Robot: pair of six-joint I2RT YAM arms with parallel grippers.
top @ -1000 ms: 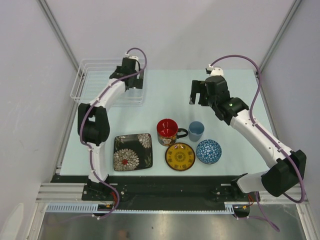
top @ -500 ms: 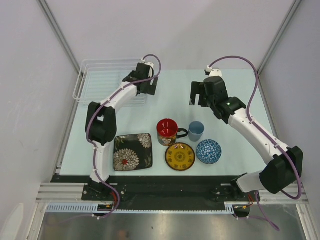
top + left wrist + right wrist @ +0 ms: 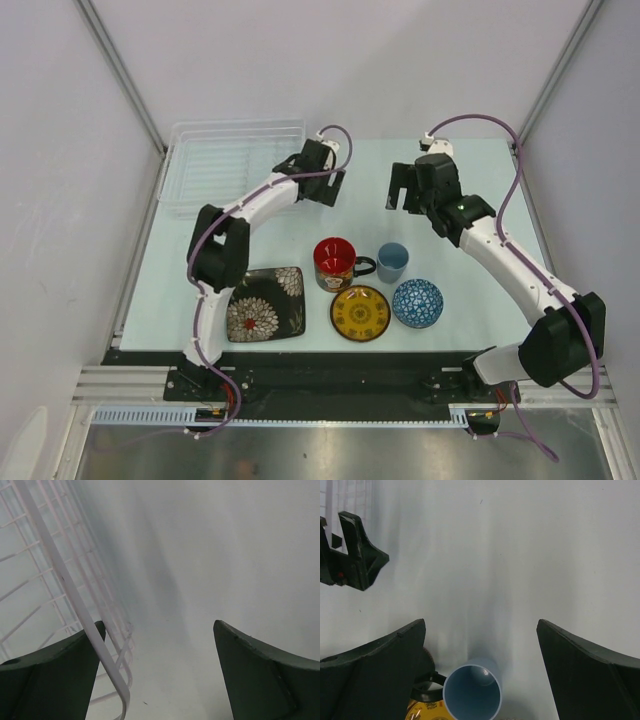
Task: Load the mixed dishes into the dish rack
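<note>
The clear, ribbed dish rack (image 3: 225, 165) lies flat at the far-left corner of the counter (image 3: 360, 215). Well apart from it, along the near edge, lie the black square floral plate (image 3: 265, 304), the yellow patterned saucer (image 3: 360, 313) and the blue-white bowl (image 3: 417, 303). Just behind them the red mug (image 3: 334, 262) stands upright, its black handle pointing toward the light-blue cup (image 3: 392, 261) beside it.

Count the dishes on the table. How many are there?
5: the plate near left, mug in the middle, cup right of it, saucer in front of the mug, bowl near right. None look hidden.

left arm (image 3: 262, 194), right arm (image 3: 512, 265): white links, black joints | cables (image 3: 470, 116): purple | jaws: dark green wedges
</note>
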